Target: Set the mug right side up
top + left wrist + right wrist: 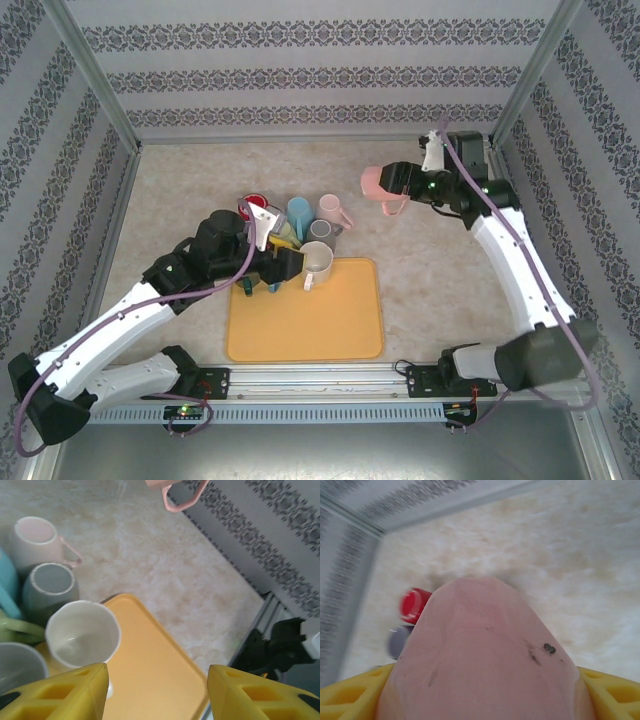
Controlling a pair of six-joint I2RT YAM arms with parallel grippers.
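Top external: pink mug [378,183] sideways; axis left-right.

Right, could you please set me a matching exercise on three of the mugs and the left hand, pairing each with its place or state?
Things:
1. pink mug
2. white mug
3. red mug
4. left hand

Places or states:
A. open, over the orange tray
B. mouth up, at the tray's far edge
C. lifted in the right hand
D. partly hidden by the left arm in the top view

Pairs: 1-C, 2-B, 3-D, 4-A
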